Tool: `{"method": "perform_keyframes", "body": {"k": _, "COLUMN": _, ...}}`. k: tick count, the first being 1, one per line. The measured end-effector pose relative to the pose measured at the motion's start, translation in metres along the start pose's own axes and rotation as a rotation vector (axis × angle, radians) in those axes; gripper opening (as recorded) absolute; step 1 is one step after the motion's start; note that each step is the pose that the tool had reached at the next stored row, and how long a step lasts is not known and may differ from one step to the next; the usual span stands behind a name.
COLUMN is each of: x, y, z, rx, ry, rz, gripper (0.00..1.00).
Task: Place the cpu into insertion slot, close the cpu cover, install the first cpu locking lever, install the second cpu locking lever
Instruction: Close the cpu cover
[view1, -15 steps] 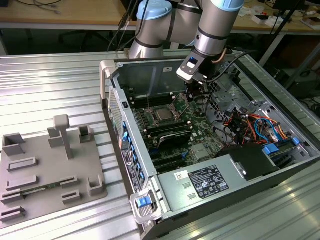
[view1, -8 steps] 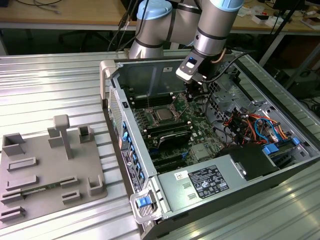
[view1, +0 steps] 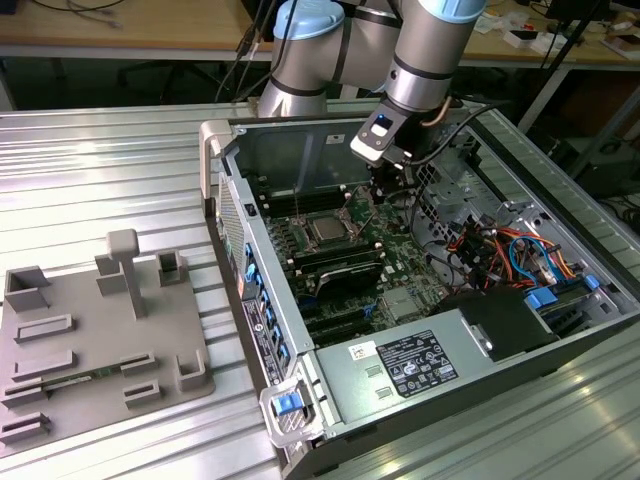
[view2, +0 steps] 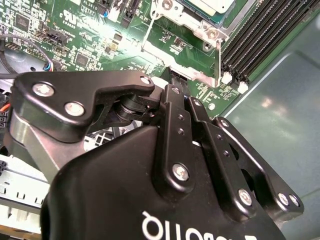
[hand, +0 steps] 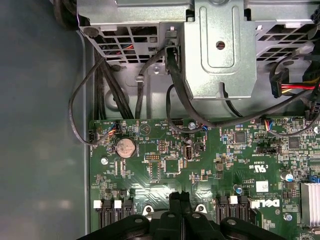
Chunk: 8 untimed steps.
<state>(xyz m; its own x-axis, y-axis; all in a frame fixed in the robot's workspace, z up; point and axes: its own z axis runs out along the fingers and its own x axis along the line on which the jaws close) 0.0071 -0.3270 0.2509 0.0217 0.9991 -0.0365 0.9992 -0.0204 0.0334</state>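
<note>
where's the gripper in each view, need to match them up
Exterior view: the gripper hangs inside the open case, just to the exterior view's right of the insertion slot.
Second wrist view: the gripper is the black linkage in the foreground, shut, tips near the insertion slot's silvery rim.
First wrist view: the gripper has its shut tips between white-tabbed slots.
Shared landmark: the green motherboard.

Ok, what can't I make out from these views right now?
- Exterior view: the cpu is visible, but its raised locking levers show only as thin lines.
- Second wrist view: the insertion slot is cut off by the top edge, so the cover state is unclear.
- Second wrist view: the hand hides with its own body what its tips touch.
</note>
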Motion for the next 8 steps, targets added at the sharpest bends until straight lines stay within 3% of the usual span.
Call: {"method": "perform_keyframes", "body": {"k": 8, "x": 0.0000, "y": -0.0017, "z": -0.0001, "rx": 0.0000, "ry": 0.0000, "rz": 0.000, "gripper": 0.11}}
